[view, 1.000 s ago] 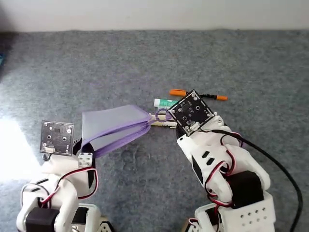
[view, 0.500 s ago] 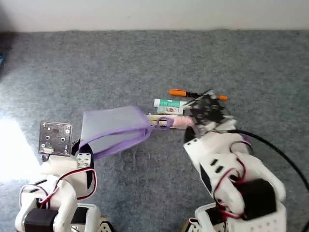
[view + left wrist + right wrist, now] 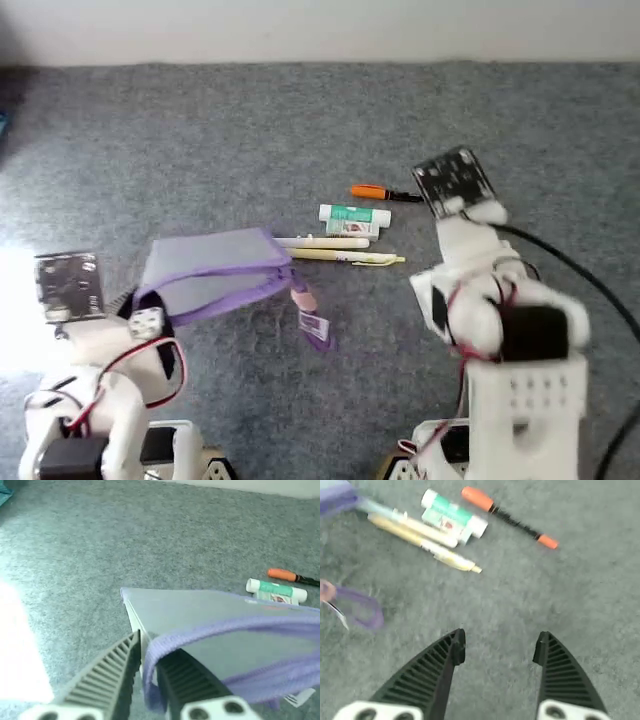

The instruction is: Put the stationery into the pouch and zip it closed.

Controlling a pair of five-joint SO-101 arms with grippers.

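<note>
Pinching the pouch point(image 3: 220, 612) rim, left hand point(image 3: 146, 641); right hand point(image 3: 500, 641) wide, pens point(image 3: 417, 536) nearby.

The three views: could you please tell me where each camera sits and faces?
High view: fixed overhead, looking down on the pouch and grey mat; left arm and right arm show at the near edge.
Left wrist view: on the left arm, looking along the left gripper, shut on the pouch's edge.
Right wrist view: on the right arm, looking down past the open right gripper at the mat.
Shared: all three show the glue stick and orange-capped pen.
</note>
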